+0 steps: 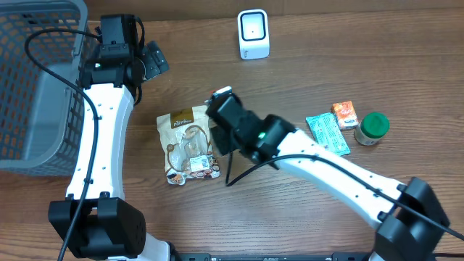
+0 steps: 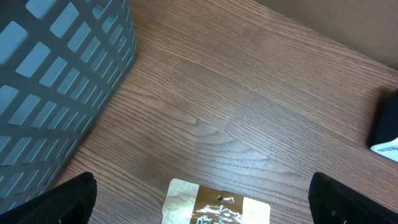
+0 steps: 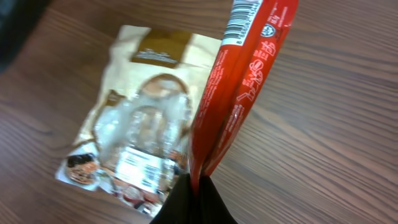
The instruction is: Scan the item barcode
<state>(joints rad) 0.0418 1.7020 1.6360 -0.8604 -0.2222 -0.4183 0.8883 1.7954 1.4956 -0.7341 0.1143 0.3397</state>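
Closest to our lens, the right gripper (image 3: 199,185) pinches the lower end of a red packet (image 3: 239,106), its jaws closed tight on it. The packet rises edge-on toward 1 o'clock in the wrist view, with its barcode (image 3: 239,25) printed at the far tip. Behind it, toward 10 o'clock, we see a beige snack pouch (image 3: 140,118) with a clear window lying flat on the wooden table (image 3: 329,124).

From overhead, we find the held packet near the middle of the table, just beside the pouch's 2 o'clock corner. The white barcode scanner (image 1: 253,34) stands at 12 o'clock from the packet, well apart, near the table's far edge. At 3 o'clock a teal flat packet (image 1: 328,134), a small orange carton (image 1: 344,114) and a green-lidded jar (image 1: 373,128) sit close together.

The left gripper (image 1: 151,59) hangs at 10 o'clock, jaws spread wide and holding nothing. Its wrist camera shows its dark fingers (image 2: 56,202) at the frame's bottom corners, with the pouch's top edge between them. A grey plastic basket (image 1: 36,87) fills the 9 o'clock side, just beside the left arm.
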